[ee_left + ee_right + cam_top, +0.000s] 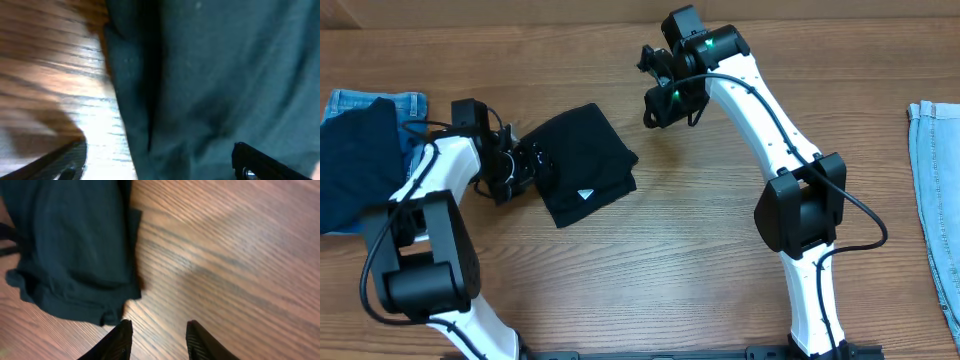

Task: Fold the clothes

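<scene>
The black garment (582,160) lay on the table (700,260), left of the middle and about halfway between the far and near edges, folded into a compact, flat, four-sided bundle. It sat skewed to the table's edges like a diamond: one corner pointed toward the far edge, the opposite one toward the near edge, and the other two toward the left and right edges. The bundle was nearly as wide as it was long, so its long axis could hardly be told; if anything it ran from the left corner down toward the near edge. A small white label (585,194) showed on top, close to the side facing near-right. The left gripper (528,165) was at the bundle's left corner, low over the table, with its jaws spread wide and gripping nothing. In its wrist view one finger (60,162) stood over bare wood and the other (260,162) over the dark cloth, the folded edge running between them; whether either touched the cloth could not be told. The right gripper (157,337) hung apart from the garment, off its far-right side, jaws partly open and empty over bare wood, with the garment's hemmed corner just beyond the fingertips. At the table's left edge a dark navy garment (355,175) lay over a piece of light blue denim (395,103), and another denim piece (938,210) lay at the right edge.
</scene>
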Controlling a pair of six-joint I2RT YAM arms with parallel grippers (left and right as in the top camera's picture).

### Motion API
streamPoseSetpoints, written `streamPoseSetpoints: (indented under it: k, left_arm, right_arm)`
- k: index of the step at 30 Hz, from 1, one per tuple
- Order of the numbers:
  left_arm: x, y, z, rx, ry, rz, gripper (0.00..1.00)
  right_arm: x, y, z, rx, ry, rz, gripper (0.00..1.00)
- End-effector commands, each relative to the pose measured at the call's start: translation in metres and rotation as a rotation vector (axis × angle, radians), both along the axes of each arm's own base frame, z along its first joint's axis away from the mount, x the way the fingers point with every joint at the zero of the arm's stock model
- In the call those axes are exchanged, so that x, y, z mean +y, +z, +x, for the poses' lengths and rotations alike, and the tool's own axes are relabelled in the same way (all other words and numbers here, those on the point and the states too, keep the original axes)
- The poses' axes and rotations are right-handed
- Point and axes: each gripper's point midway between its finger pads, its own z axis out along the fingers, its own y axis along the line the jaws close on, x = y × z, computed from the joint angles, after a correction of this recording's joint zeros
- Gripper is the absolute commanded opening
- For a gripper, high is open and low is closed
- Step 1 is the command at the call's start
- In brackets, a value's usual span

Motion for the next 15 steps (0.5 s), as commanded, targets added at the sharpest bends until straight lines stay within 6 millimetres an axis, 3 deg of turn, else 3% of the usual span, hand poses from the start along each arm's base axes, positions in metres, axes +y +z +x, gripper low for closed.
streamPoseSetpoints:
  k: [1, 3, 8, 12, 15]
  left_arm:
    - [-0.017, -0.027, -0.007, 0.054, -0.051, -0.028, 0.96]
    - [-0.027, -0.034, -0.004, 0.048, -0.066, -0.065, 0.96]
    - [-0.029, -0.033, -0.003, 0.044, -0.068, -0.071, 0.96]
    - [-0.029, -0.033, -0.004, 0.046, -0.068, -0.071, 0.96]
    - [-0.025, -0.037, -0.006, 0.055, -0.070, -0.040, 0.97]
  right_arm:
    - [0.025, 0.000, -0.013, 0.026, 0.071, 0.092, 0.39]
    - [0.037, -0.012, -0.021, 0.034, 0.100, 0.092, 0.39]
    - [0.076, -0.048, -0.047, 0.027, 0.189, 0.082, 0.41]
    - [0.074, -0.080, -0.061, 0.066, 0.196, 0.067, 0.41]
    - [0.074, -0.090, -0.066, 0.077, 0.201, 0.063, 0.40]
